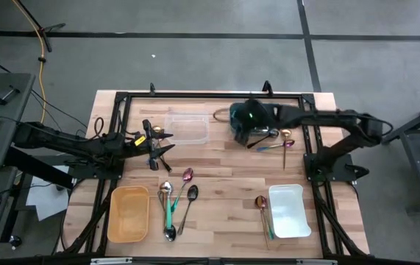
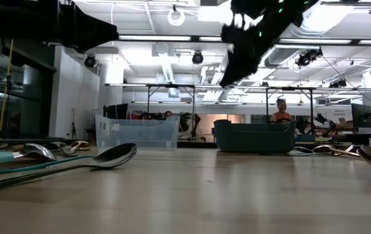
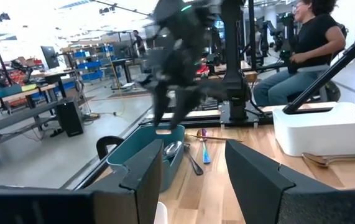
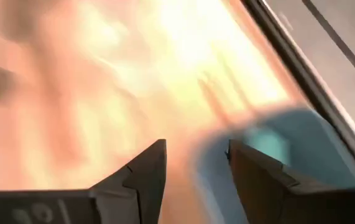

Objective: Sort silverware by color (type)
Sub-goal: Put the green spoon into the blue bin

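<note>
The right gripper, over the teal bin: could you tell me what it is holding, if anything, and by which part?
Nothing. The right gripper is open and empty above the teal bin.

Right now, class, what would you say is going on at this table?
A two-armed robot is sorting silverware into containers. The right gripper hangs over the teal container at the far side, fingers apart and holding nothing; a spoon already lies inside. The left gripper waits, open, beside the clear container. More spoons lie loose between the orange container and the white container, and a few sit just right of the teal one.
</note>
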`<state>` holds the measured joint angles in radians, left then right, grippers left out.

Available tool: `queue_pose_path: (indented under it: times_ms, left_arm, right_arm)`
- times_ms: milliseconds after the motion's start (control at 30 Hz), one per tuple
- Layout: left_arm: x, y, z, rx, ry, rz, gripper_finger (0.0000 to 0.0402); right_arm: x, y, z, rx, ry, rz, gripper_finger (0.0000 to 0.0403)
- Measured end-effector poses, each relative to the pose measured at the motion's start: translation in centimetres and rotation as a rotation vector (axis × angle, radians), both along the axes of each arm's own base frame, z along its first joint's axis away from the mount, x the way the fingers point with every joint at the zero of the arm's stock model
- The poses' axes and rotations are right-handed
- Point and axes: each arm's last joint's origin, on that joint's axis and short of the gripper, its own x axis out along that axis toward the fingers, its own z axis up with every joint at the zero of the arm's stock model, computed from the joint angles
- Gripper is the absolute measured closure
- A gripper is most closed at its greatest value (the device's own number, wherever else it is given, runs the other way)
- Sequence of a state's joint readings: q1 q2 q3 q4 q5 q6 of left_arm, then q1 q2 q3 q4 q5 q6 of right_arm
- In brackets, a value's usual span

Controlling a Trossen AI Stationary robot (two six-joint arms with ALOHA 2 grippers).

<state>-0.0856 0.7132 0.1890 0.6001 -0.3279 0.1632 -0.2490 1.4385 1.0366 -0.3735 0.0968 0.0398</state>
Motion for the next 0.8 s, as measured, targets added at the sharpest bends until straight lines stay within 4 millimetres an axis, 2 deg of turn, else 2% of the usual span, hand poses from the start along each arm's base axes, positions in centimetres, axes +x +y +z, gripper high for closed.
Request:
queue_pose_path:
  times_ms: [200, 367, 467, 533, 800]
  left_arm:
    - [0.0, 0.0, 0.1, -0.030, -0.018, -0.008, 0.0236]
    - [0.0, -0.2, 0.2, -0.026, -0.027, -0.075, 0.0236]
    - [0.1, -0.4, 0.2, -0.020, -0.030, -0.150, 0.0236]
    - [0.1, -0.6, 0.3, -0.032, -0.036, -0.198, 0.0236]
    - [0.1, -0.7, 0.3, -0.061, -0.044, -0.249, 0.0236]
  right_arm:
    - [2.1, 6.8, 0.1, -0.042, -0.393, 0.273, 0.0233]
    - [3.4, 10.6, 0.6, -0.179, -0.680, 0.420, 0.0233]
    - [3.9, 11.5, 0.8, -0.282, -0.759, 0.430, 0.0233]
    - [4.0, 11.6, 0.6, -0.325, -0.747, 0.417, 0.0233]
    - [4.2, 11.1, -0.4, -0.330, -0.656, 0.303, 0.0233]
